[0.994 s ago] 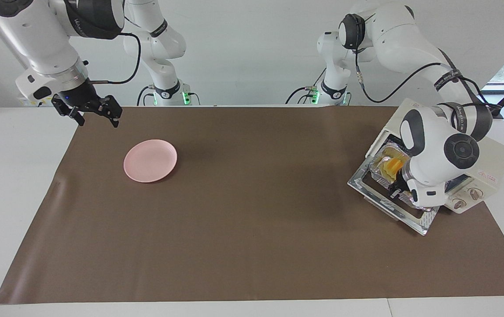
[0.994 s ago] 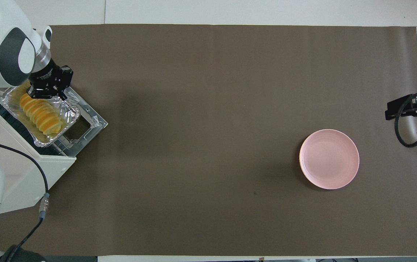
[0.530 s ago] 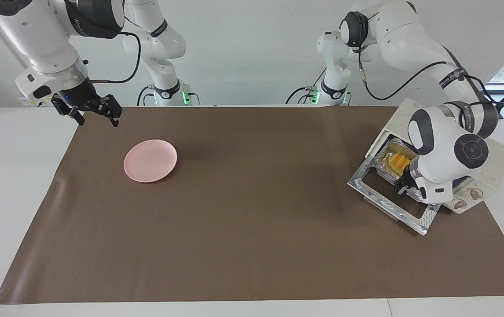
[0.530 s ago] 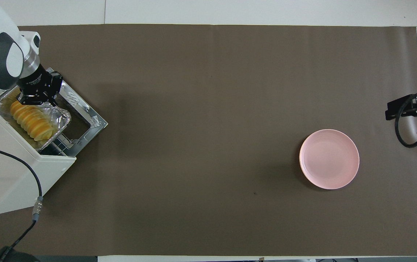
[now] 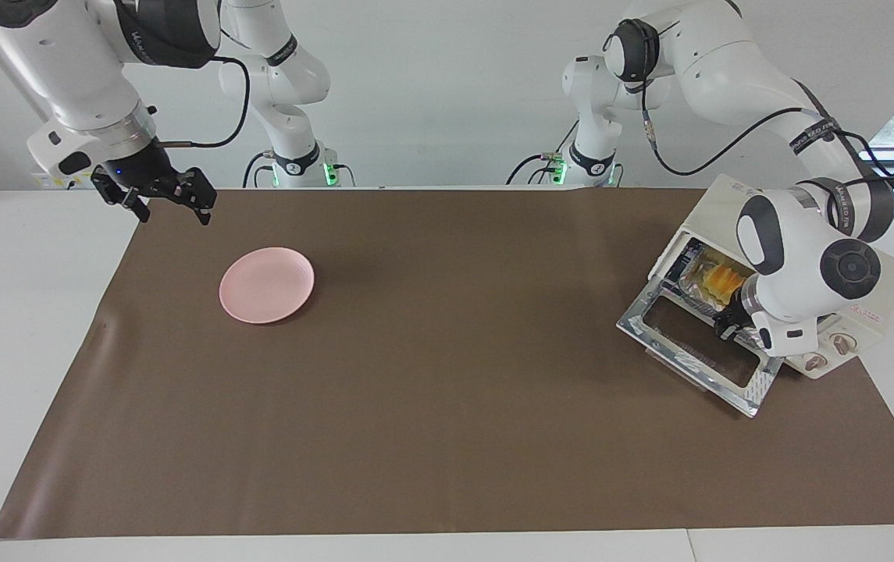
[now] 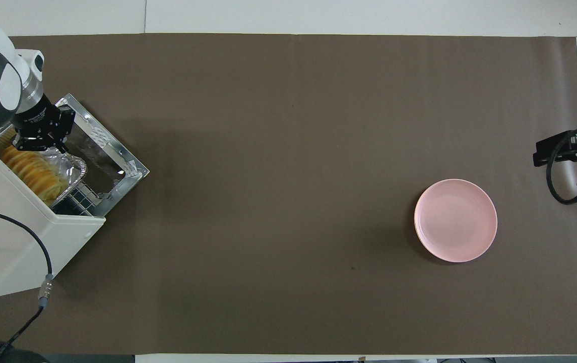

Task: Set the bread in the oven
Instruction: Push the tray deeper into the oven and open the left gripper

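The yellow-orange ridged bread (image 5: 716,279) lies in a crinkled foil tray (image 5: 694,287) that sits mostly inside the cream-white oven (image 5: 872,285) at the left arm's end of the table. The oven's glass door (image 5: 689,347) hangs open and flat. My left gripper (image 5: 728,326) is at the oven's mouth, over the door, shut on the tray's outer rim. In the overhead view the bread (image 6: 31,171), the tray (image 6: 69,169), the oven (image 6: 26,237) and the left gripper (image 6: 41,145) show too. My right gripper (image 5: 172,207) waits open over the mat's short edge.
A round pink plate (image 5: 267,285) lies on the brown mat toward the right arm's end, also in the overhead view (image 6: 455,220). The oven's two knobs (image 5: 825,351) face the camera. A cable runs from the oven off the table.
My left gripper has moved toward the oven, and the foil tray with the bread has slid from the open door into the oven's cavity. The right arm has not moved.
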Controlling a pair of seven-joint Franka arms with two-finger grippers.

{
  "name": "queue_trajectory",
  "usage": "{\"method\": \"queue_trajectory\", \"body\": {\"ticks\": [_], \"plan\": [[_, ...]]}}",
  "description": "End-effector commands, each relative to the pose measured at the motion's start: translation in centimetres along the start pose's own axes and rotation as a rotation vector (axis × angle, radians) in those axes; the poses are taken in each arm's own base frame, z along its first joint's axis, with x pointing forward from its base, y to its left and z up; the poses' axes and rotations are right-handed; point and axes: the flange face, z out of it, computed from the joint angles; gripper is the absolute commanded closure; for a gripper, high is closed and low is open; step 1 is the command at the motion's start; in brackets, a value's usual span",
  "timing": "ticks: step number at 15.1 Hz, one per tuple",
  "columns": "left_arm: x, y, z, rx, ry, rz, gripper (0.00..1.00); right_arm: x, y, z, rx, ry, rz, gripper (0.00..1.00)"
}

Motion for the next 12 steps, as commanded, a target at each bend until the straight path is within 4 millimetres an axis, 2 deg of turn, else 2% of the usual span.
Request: {"method": "queue_trajectory", "body": {"ticks": [1, 6, 12], "plan": [[-0.6, -1.3, 0.2, 0.011, -0.001, 0.017, 1.0, -0.4, 0.1, -0.3, 0.016, -0.007, -0.018, 0.0], [0.0, -2.4, 1.4, 0.028, 0.023, 0.007, 1.0, -0.4, 0.1, -0.3, 0.016, -0.007, -0.018, 0.0], [0.0, -2.5, 1.4, 0.026, 0.026, 0.011, 1.0, -0.4, 0.1, -0.3, 0.016, -0.007, -0.017, 0.0]]}}
